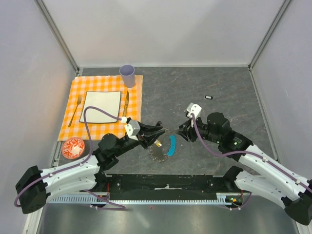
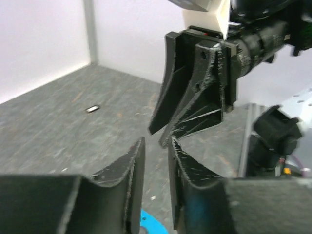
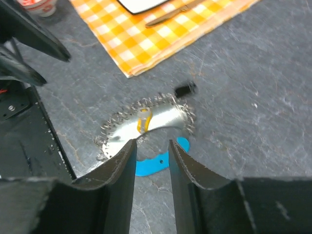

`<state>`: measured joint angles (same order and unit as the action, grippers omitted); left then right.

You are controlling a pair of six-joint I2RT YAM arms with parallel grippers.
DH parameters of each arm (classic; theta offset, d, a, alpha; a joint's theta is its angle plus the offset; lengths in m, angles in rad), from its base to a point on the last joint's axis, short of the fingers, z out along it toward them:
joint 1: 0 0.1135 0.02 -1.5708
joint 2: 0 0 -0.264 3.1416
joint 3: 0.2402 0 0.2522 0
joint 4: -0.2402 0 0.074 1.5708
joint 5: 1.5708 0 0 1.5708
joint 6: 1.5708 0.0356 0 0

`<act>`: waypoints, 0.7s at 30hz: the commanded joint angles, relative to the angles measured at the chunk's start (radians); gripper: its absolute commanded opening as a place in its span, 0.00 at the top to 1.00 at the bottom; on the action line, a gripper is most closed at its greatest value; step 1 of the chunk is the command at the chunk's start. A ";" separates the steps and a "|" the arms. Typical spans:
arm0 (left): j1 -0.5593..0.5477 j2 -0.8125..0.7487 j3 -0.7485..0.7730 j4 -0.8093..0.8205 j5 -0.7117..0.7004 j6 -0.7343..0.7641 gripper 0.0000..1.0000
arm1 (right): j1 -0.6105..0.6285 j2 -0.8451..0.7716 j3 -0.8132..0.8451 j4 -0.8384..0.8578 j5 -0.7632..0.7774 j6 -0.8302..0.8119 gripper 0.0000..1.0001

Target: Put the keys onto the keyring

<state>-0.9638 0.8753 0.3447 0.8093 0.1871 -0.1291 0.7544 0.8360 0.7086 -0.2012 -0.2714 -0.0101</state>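
Task at an early stage. The keyring (image 1: 170, 146) lies on the surface (image 1: 224, 80) between the left end effector (image 1: 161, 129) and right end effector (image 1: 181, 132), both parted and empty. The yellow-orange key (image 3: 143, 119) rests within the loop, and one black key (image 1: 208, 97) lies well apart.

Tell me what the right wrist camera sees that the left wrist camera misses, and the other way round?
Only the right wrist view shows the chain keyring whole, with a yellow key inside the loop and a black key at its edge. It also shows the checked placemat and the left gripper.

Only the left wrist view shows the right gripper from the side, a lone black key lying farther off, and the white walls.

Both show the grey table, the keyring's blue section, and each camera's own gripper at the bottom edge.
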 commanded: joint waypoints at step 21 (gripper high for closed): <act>0.356 -0.151 -0.163 -0.512 -0.307 -0.233 0.39 | 0.054 0.733 0.155 0.318 -0.060 0.136 0.55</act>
<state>-0.6968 0.7155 0.2329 0.2630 -0.1875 -0.2493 0.7876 1.5173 0.8085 -0.0040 -0.3069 0.1101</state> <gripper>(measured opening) 0.611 0.458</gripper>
